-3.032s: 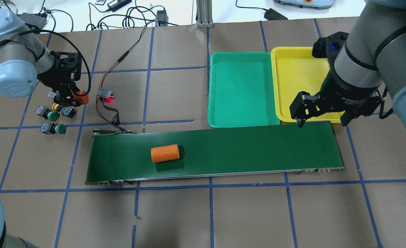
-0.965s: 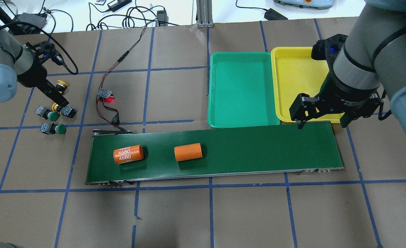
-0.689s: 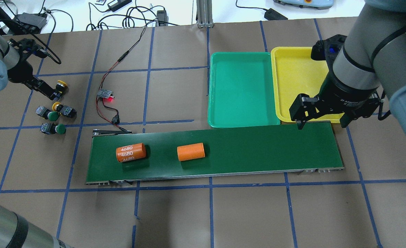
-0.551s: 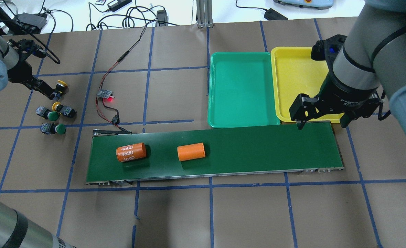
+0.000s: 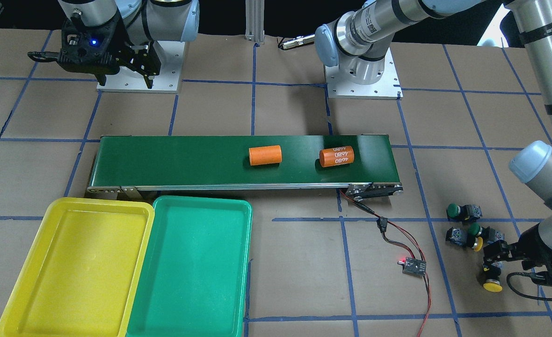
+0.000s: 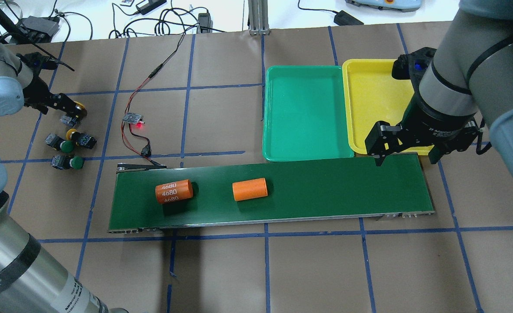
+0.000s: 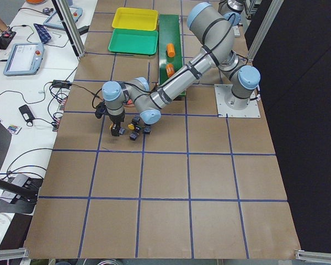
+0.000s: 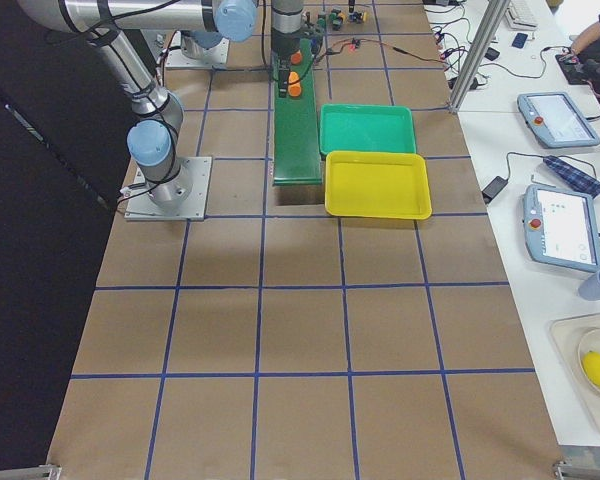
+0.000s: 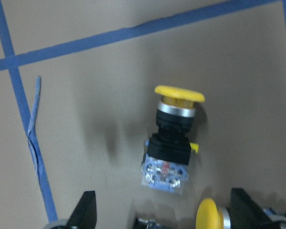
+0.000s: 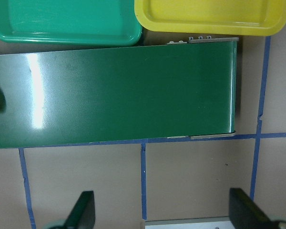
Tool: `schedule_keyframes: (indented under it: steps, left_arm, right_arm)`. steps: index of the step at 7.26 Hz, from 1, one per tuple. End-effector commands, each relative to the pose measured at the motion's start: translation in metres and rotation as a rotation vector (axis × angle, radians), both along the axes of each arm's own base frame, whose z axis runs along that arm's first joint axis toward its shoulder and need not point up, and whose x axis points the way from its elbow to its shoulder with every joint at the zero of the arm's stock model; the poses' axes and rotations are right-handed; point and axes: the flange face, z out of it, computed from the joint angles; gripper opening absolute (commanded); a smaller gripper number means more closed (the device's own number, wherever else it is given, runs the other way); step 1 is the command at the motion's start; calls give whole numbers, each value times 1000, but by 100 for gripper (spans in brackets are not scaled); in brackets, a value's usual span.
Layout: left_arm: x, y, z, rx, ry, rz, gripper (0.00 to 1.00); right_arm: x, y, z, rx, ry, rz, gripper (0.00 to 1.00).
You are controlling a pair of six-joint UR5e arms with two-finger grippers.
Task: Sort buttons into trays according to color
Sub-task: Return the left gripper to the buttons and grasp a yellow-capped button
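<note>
Dark-green conveyor belt point(image 6: 326, 187) is lying mid-table, lengthwise, parallel to the long edges. Two orange cylinders are lying on their sides on it, well apart. The orange cylinder marked 4680 point(image 6: 174, 191) is sitting near the belt's left end, and the plain orange cylinder point(image 6: 250, 189) is sitting near mid-belt. Small circuit board point(image 6: 134, 118) is lying on the table between that belt end and the operators' edge, its red LED point(image 6: 140, 124) glowing. Red-and-black wires point(image 6: 152, 74) are running from the belt end through the board toward the operators' edge. Blue tape grid point(image 6: 265, 261) is crossing the brown table cover. Aluminium post point(image 6: 258, 17) is standing at the operators' edge.
</note>
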Motion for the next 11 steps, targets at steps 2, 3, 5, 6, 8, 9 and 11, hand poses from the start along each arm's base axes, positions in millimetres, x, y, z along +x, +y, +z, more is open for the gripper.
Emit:
schedule_keyframes:
  steps: [2,3,5,6,8,9,11]
  left_arm:
    - [-5,-4,-34,36,49,6,82]
    - [-3,-4,-36,38,48,6,53]
    - [-15,-2,-19,36,43,2,5]
    - [-32,7,4,79,66,8,0]
    - [-130,31,87,150,87,120,0]
    - [-186,64,109,172,91,150,0]
    - [-239,162,107,205,123,134,0]
  right_arm:
    - [0,1,-3,5,0,-1,100]
    - [0,2,-4,8,0,-1,100]
    - [0,1,-4,7,0,-1,100]
    - [0,2,-4,8,1,1,100]
    - [0,2,-4,8,1,1,100]
    - [0,2,-3,5,1,-1,100]
    - [0,2,-5,11,1,1,100]
